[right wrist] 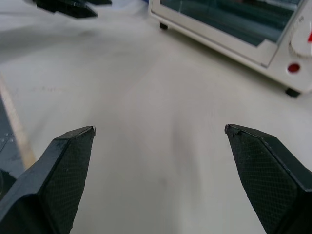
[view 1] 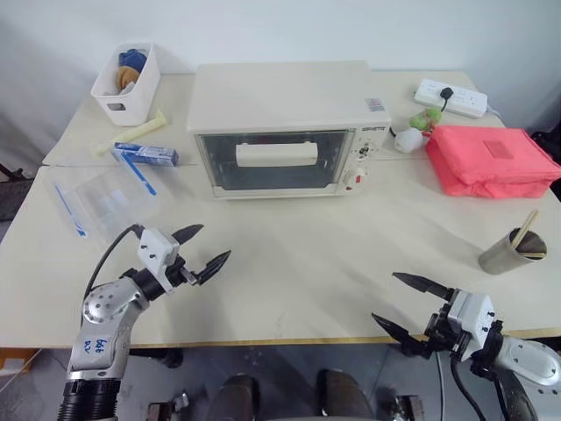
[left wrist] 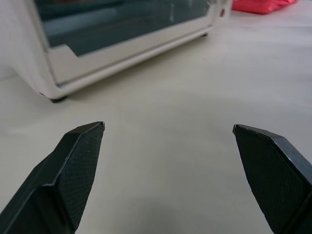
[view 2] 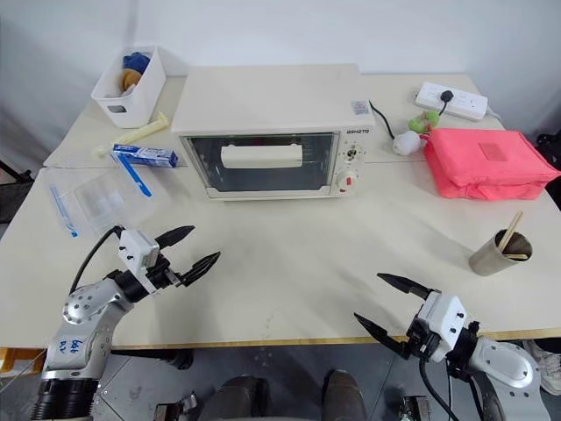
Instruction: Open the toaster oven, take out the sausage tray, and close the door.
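From our head views the toaster oven (view 1: 285,127) stands at upper centre of the counter (view 1: 298,263), its door (view 1: 273,160) shut; our right wrist view adds its red switch (right wrist: 293,68). Our left gripper (view 1: 203,250) at lower left and right gripper (view 1: 405,307) at lower right hold their fingers wide, empty, well short of the oven; a pink bag (view 1: 491,158) and metal cup (view 1: 511,250) lie at right, a white bin (view 1: 127,83) at upper left, bare counter between.

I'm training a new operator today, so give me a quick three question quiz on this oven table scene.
1. True or false: the oven door is shut.
2. Which claw is closer to the oven: left claw or right claw?
3. What lies right of the oven: A) pink pouch, B) frying pan, C) kettle?

Key: 1 true; 2 left; 3 A.
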### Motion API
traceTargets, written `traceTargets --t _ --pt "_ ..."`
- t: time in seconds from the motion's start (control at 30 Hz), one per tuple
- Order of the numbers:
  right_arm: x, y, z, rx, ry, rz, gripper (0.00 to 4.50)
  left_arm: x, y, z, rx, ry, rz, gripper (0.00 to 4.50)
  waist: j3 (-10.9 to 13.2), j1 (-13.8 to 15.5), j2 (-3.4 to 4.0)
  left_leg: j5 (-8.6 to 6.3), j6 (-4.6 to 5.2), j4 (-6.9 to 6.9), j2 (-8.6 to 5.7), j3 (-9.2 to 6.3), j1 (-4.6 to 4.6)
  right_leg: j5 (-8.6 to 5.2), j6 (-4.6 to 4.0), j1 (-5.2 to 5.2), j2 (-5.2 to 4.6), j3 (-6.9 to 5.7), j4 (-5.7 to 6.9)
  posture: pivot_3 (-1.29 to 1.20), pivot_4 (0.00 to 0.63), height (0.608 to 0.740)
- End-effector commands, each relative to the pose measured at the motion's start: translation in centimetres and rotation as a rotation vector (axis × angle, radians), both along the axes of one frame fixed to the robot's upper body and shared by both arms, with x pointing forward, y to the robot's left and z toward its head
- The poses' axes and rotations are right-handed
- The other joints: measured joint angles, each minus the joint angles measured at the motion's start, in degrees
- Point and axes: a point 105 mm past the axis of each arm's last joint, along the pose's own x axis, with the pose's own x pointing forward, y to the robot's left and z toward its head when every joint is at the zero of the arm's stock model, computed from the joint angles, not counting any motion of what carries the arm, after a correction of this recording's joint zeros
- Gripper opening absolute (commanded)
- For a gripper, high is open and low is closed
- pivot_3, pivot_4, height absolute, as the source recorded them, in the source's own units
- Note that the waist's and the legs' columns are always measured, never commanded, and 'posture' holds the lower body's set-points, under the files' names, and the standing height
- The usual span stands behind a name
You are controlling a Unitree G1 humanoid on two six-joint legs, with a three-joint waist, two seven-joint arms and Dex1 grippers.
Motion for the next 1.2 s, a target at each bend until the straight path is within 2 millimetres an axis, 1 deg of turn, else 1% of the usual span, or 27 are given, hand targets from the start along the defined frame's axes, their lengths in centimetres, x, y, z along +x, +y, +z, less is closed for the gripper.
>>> traceTargets --t 0.03,0.1,0.13,0.2,0.23,0.3,0.4,0.47,0.57,0.6,0.67,0.77,0.83,0.97,1.07,1.2 --pt "0.6 0.4 1.0 0.046 -0.019 0.005 4.45 -0.6 0.7 0.5 -0.004 -0.003 -0.004 4.5 0.0 0.0 0.0 0.0 0.0 0.0 0.0 0.0 0.0 0.0 0.0 0.0 0.0 -0.01 0.0 0.0 0.15 0.74" --pt "2.0 1.5 2.4 0.114 -0.023 0.015 4.45 -1.5 1.3 1.4 -0.084 0.021 -0.028 4.5 0.0 -0.2 -0.01 0.0 0.0 0.03 0.02 -0.03 -0.01 0.0 0.0 0.01 -0.01 -0.02 0.0 0.0 0.15 0.74" --pt "3.0 2.1 3.3 0.153 -0.021 0.016 4.45 -2.4 1.4 2.0 -0.15 0.053 -0.086 4.5 0.0 -0.2 -0.01 -0.02 0.02 0.03 0.07 -0.05 0.01 0.02 -0.03 -0.02 -0.03 -0.02 -0.01 0.0 0.15 0.74" --pt "4.7 3.5 4.6 0.2 0.001 0.034 4.45 -3.1 2.0 3.1 -0.212 0.072 -0.114 4.5 0.0 -0.6 -0.03 -0.06 -0.05 0.11 0.23 -0.05 0.02 0.08 -0.14 -0.06 0.01 -0.09 0.06 0.0 0.15 0.74" --pt "5.3 4.1 5.2 0.221 0.006 0.038 4.45 -3.4 2.3 3.5 -0.223 0.074 -0.116 4.5 0.1 -0.5 0.0 -0.07 -0.07 0.14 0.55 -0.06 0.0 0.12 -0.21 -0.07 0.02 -0.2 0.02 0.0 0.15 0.74" --pt "7.2 5.3 6.6 0.264 0.016 0.033 4.45 -3.7 3.3 4.2 -0.214 0.071 -0.096 4.5 0.0 -0.3 0.03 -0.08 -0.08 0.18 0.61 -0.07 0.01 0.11 -0.24 -0.07 0.04 -0.27 0.03 0.0 0.15 0.74" --pt "9.1 7.0 8.3 0.292 0.03 0.044 4.45 -4.4 4.4 5.1 -0.248 0.092 -0.101 4.5 0.0 0.0 0.05 -0.14 -0.09 0.16 0.6 -0.11 -0.04 0.11 -0.25 -0.09 0.06 -0.33 0.02 0.0 0.15 0.74" --pt "10.1 8.1 9.3 0.295 0.02 0.058 4.45 -4.8 4.8 5.4 -0.27 0.106 -0.104 4.5 0.0 -0.1 0.05 -0.2 -0.04 0.17 0.6 -0.08 -0.07 0.11 -0.25 -0.11 0.06 -0.34 0.0 0.0 0.15 0.74" --pt "12.1 10.1 11.7 0.315 0.001 0.068 4.45 -5.4 5.0 5.5 -0.271 0.121 -0.101 4.5 0.0 -0.4 0.06 -0.27 0.0 0.17 0.59 -0.01 -0.09 0.11 -0.25 -0.15 0.04 -0.39 -0.02 0.0 0.15 0.74" --pt "12.4 10.5 12.6 0.316 -0.003 0.09 4.45 -5.5 5.0 5.4 -0.266 0.119 -0.092 4.5 0.0 -0.5 0.05 -0.27 0.0 0.17 0.58 0.0 -0.09 0.11 -0.25 -0.18 0.04 -0.39 -0.01 0.0 0.15 0.74" --pt "12.5 11.0 13.4 0.297 -0.022 0.136 4.45 -5.7 4.9 5.4 -0.268 0.121 -0.081 4.5 0.0 -0.5 0.06 -0.28 -0.01 0.17 0.6 0.01 -0.09 0.11 -0.25 -0.21 0.05 -0.43 0.02 0.0 0.15 0.74" --pt "12.0 11.8 13.9 0.267 -0.057 0.234 4.45 -5.9 4.5 4.6 -0.263 0.152 -0.082 4.5 0.0 -0.4 0.06 -0.33 -0.04 0.14 0.6 -0.01 -0.08 0.11 -0.25 -0.22 0.1 -0.53 0.05 0.0 0.15 0.74" --pt "12.0 12.3 13.7 0.236 -0.065 0.255 4.45 -5.8 4.5 4.3 -0.255 0.154 -0.074 4.5 0.0 -0.6 0.06 -0.36 0.0 0.15 0.56 0.06 -0.08 0.11 -0.25 -0.22 0.1 -0.52 0.03 0.0 0.15 0.74" --pt "11.6 12.6 13.2 0.214 -0.055 0.313 4.45 -5.6 4.7 4.8 -0.264 0.134 -0.052 4.5 0.0 -1.5 0.06 -0.37 0.0 0.17 0.54 0.14 -0.06 0.11 -0.26 -0.25 0.13 -0.52 0.09 0.0 0.15 0.74" --pt "11.0 12.6 12.5 0.18 -0.047 0.347 4.45 -5.5 5.3 5.1 -0.278 0.122 -0.029 4.5 0.0 -1.8 0.06 -0.38 -0.03 0.16 0.56 0.15 -0.07 0.11 -0.26 -0.31 0.13 -0.51 0.11 0.0 0.15 0.74" --pt "9.8 12.5 12.4 0.187 -0.073 0.411 4.45 -5.2 6.0 5.8 -0.305 0.09 -0.002 4.5 0.0 -1.8 0.06 -0.43 -0.06 0.15 0.59 0.18 -0.08 0.11 -0.26 -0.39 0.13 -0.52 0.17 0.0 0.15 0.74"
